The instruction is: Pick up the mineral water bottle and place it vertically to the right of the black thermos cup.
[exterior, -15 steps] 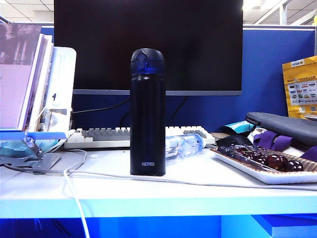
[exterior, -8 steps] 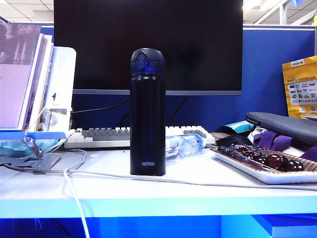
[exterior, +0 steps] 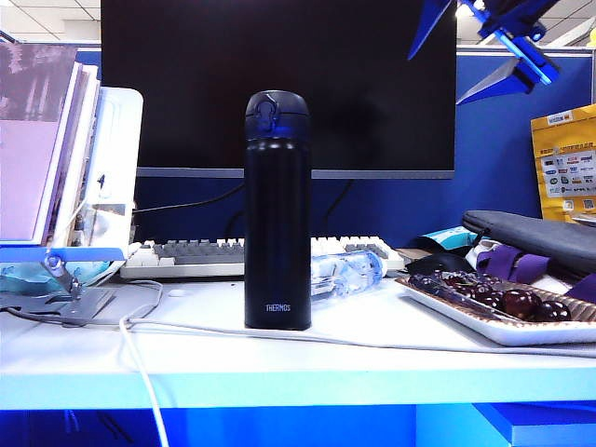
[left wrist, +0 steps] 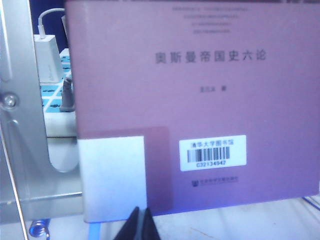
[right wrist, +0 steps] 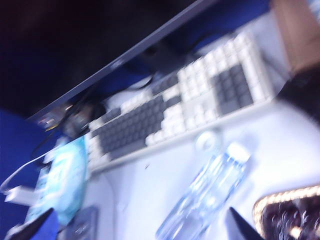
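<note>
- Bottle point(exterior: 346, 274) lying flat on desk point(exterior: 307, 358), right of and behind thermos point(exterior: 277, 210), before keyboard point(exterior: 191, 255).
- Right gripper point(exterior: 480, 45) high above bottle, well apart, jaws spread, empty.
- Left gripper point(left wrist: 140, 226) facing book point(left wrist: 200, 100), fingers pressed together.

I see right gripper point(exterior: 466, 51) high at the exterior view's upper right, jaws spread wide, empty | left gripper point(left wrist: 140, 225) fingertips pressed together, holding nothing

One bottle point(exterior: 346, 274), one thermos point(exterior: 277, 210)
</note>
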